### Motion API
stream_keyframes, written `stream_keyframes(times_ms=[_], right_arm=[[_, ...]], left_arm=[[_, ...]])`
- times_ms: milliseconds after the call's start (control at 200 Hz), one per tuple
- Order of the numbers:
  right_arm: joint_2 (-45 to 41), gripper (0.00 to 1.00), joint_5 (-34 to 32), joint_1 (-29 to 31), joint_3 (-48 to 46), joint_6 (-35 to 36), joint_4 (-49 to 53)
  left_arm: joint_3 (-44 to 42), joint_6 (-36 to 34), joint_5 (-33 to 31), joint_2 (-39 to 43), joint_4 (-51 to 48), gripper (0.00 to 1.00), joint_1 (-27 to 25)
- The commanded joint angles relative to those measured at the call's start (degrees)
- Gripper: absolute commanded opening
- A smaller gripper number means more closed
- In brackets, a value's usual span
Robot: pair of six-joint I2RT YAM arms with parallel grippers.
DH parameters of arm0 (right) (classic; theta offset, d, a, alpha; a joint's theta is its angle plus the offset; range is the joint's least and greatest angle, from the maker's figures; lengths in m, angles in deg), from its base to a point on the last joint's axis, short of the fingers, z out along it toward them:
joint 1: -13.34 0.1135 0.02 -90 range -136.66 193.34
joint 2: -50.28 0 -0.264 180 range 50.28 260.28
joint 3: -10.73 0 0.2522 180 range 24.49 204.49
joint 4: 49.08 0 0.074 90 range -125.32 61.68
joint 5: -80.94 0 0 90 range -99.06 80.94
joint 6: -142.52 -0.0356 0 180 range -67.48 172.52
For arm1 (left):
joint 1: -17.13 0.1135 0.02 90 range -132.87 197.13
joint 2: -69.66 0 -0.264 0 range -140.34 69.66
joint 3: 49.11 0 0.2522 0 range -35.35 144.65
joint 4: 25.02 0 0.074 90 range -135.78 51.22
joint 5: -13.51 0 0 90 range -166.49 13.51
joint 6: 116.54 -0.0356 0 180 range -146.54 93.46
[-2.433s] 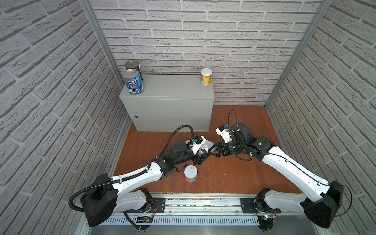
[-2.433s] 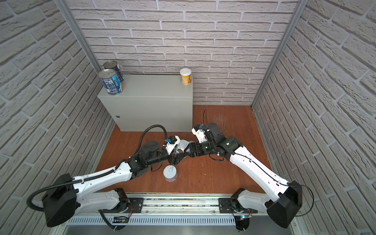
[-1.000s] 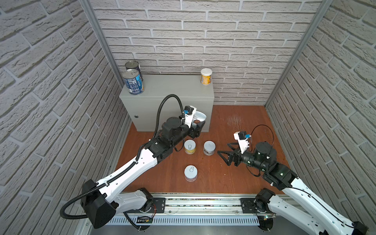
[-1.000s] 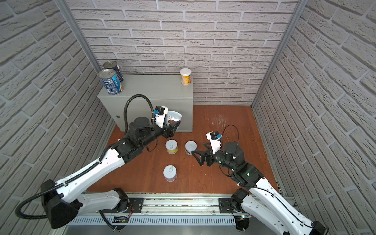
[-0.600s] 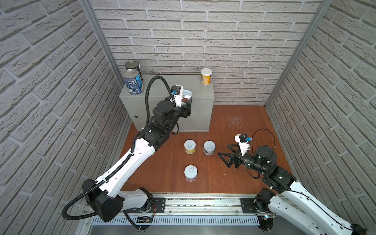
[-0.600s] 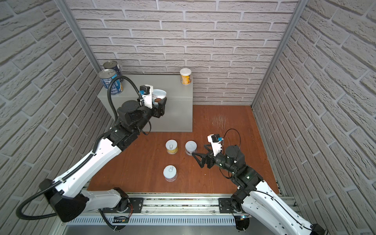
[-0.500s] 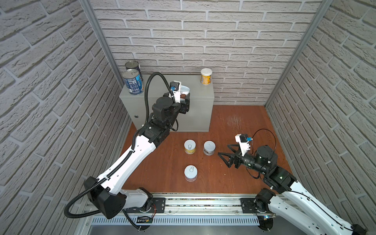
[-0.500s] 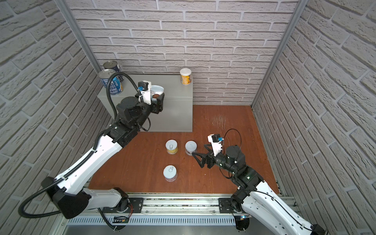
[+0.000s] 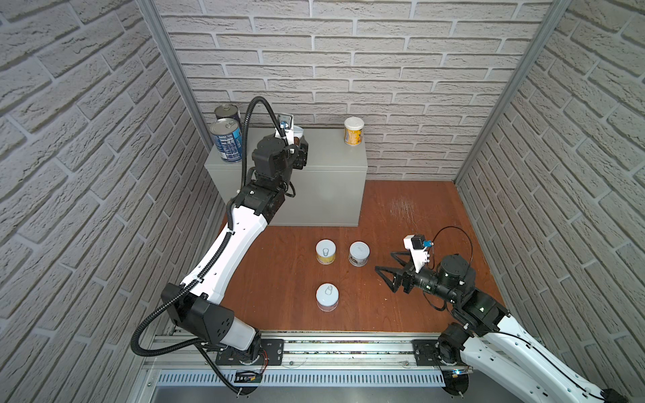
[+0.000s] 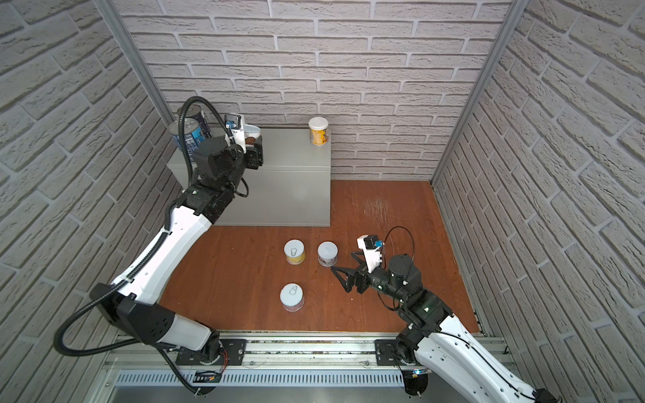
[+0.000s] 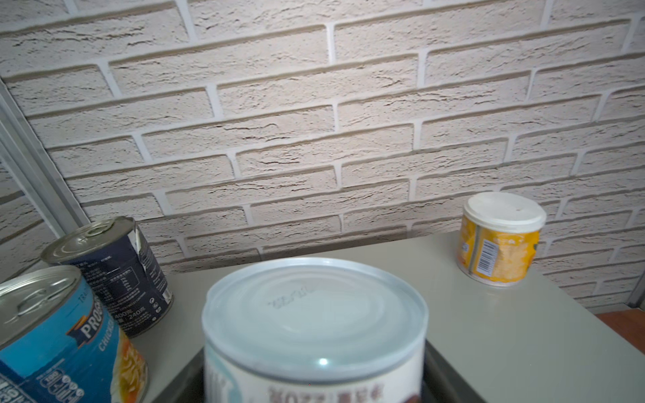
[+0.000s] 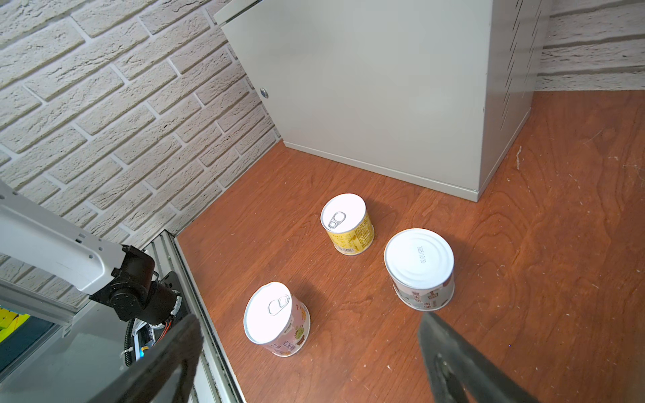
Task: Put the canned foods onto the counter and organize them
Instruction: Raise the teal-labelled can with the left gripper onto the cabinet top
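- Carrying a white-lidded can (image 11: 314,331), the left gripper (image 9: 298,146) clamps it above the grey counter (image 9: 335,164); set-down looks pending.
- Three cans already stand on top: two blue soup cans (image 9: 226,139) and a yellow can (image 9: 354,131).
- Three short cans (image 9: 327,296) wait on the wooden floor (image 9: 412,216).
- The right gripper (image 9: 386,275), jaws spread and empty, hovers beside them.
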Motion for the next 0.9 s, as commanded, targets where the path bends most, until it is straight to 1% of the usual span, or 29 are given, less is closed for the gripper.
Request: stream_keyframes(times_ms=[0,155,250,440,680,775,895], right_arm=[[-1.12,0.97,0.08,-0.19,-1.29,0.43,-3.32],[-2.73,0.98,-0.56,-0.15,-3.40,0.43,-6.22],[-2.64,0.98,-1.41,-0.15,-2.54,1.50,-4.78],[-3.74,0.98,-5.37,-0.19,-3.33,2.54,-3.18],[-5.72,0.99,-8.12,-0.14,-4.35,3.37,-2.79],[-5.73,0.99,-8.41,-0.19,-4.18,4.32,-2.08],[-5.81,0.99,-9.68,-0.14,-4.22,4.91,-0.80]], left_arm=[[4.36,-0.64,1.59,-1.08,4.15,0.56,1.19],[5.24,-0.61,2.48,-3.04,4.69,0.56,3.09],[5.71,0.16,3.63,-4.37,4.91,0.56,4.38],[7.55,1.44,4.97,-8.12,3.88,0.56,6.23],[9.19,2.67,5.16,-10.41,2.48,0.56,7.73],[9.48,1.17,4.66,-11.34,2.31,0.56,7.92],[10.06,1.09,3.85,-12.48,1.49,0.56,8.34]])
